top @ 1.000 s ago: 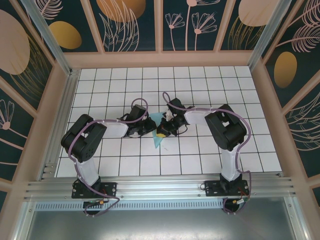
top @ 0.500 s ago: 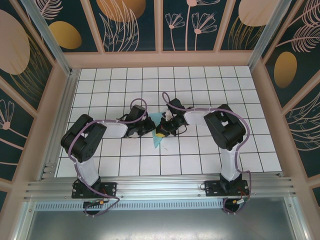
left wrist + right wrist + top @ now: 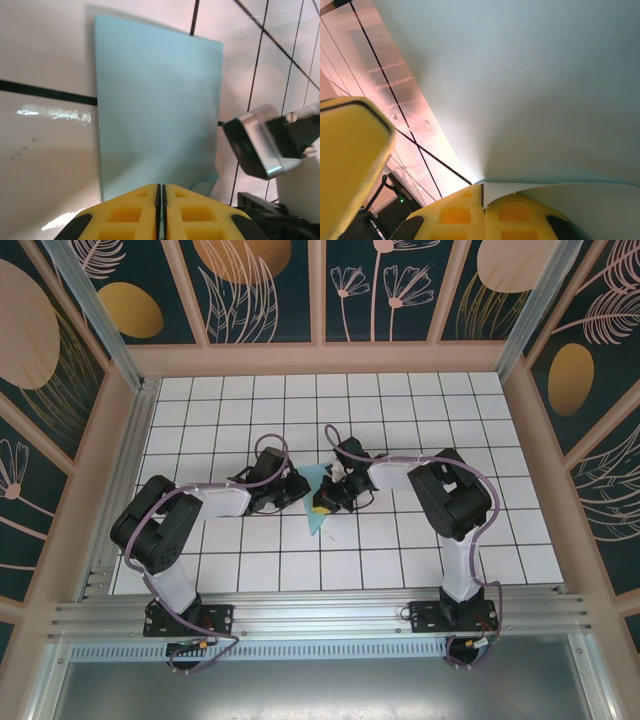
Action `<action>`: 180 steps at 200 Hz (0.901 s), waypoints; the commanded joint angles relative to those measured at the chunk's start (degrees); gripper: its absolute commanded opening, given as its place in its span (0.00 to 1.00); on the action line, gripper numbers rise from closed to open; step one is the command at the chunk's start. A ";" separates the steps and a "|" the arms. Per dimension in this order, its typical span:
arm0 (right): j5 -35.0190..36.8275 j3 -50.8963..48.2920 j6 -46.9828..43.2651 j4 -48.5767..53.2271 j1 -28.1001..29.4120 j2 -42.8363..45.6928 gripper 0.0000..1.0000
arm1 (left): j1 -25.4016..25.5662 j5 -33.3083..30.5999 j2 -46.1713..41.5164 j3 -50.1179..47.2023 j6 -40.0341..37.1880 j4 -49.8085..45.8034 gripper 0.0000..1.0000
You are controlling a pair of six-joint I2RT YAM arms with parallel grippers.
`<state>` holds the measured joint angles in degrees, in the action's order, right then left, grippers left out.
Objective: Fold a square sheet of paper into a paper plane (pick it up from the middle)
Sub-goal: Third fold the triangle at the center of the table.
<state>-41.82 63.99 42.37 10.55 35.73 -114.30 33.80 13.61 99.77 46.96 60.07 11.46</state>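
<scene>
No text, label, brand or number is legible anywhere.

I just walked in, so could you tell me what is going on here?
A light blue paper is being folded on the table. The right claw is shut on a folded edge. The left claw, slightly open, sits at the paper's edge; whether it grips is unclear. The paper is only partly folded, no plane yet.
</scene>
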 commanded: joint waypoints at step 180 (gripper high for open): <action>0.87 0.01 -3.70 4.06 -0.35 1.34 0.00 | -0.78 -0.07 7.05 3.27 -3.45 -5.21 0.08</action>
<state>-41.91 63.61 40.95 10.07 35.68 -114.28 33.21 13.04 105.45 50.54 58.06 8.78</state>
